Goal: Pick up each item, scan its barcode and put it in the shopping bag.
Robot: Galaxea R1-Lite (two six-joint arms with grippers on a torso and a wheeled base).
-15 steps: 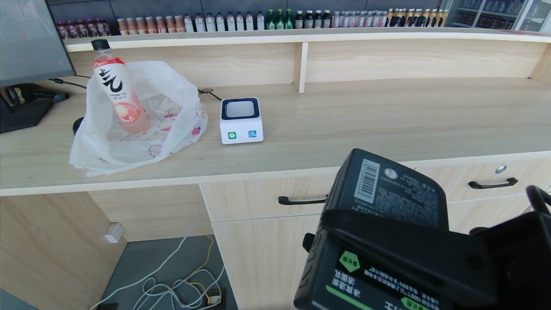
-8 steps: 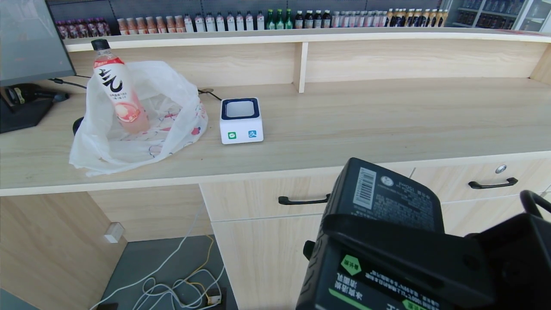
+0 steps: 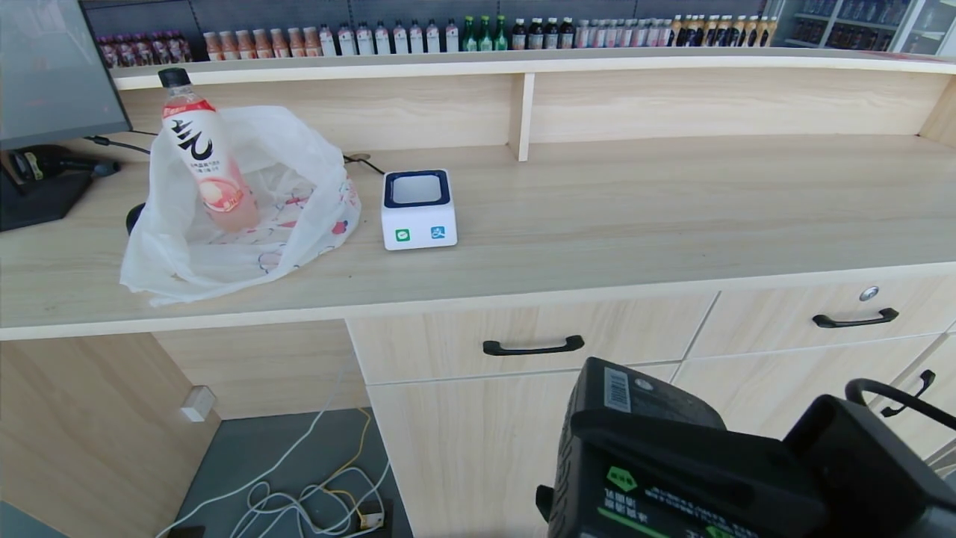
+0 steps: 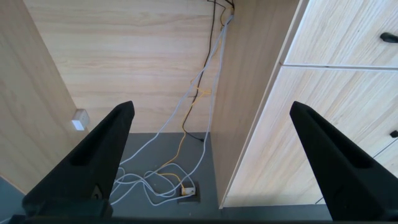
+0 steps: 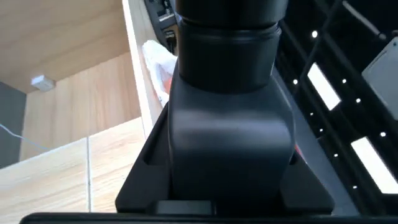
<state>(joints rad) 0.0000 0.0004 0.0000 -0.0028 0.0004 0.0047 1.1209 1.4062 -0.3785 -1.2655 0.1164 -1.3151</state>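
A black pack with a white barcode [image 3: 635, 407] sits low in front of the drawers, below the counter's edge. My right gripper [image 3: 694, 478] is shut on it, one black finger lying across its face. The right wrist view shows the same black pack [image 5: 227, 118] from close up, clamped in the right gripper [image 5: 224, 202]. On the counter stands a white scanner box [image 3: 418, 208]. Left of it lies the open white shopping bag [image 3: 306, 217] with a pink drink bottle [image 3: 209, 157] upright inside. My left gripper [image 4: 211, 109] hangs open over the floor, holding nothing.
A monitor [image 3: 52, 67] and a handheld scanner [image 3: 45, 161] stand at the counter's left end. Drawers with black handles [image 3: 532, 347] lie under the counter [image 3: 635, 217]. Loose cables [image 3: 299, 501] lie on the floor. A shelf of bottles [image 3: 485, 33] runs along the back.
My right gripper has dropped with the black pack, from level with the counter's edge to well below it. The bag, bottle and scanner have not moved.
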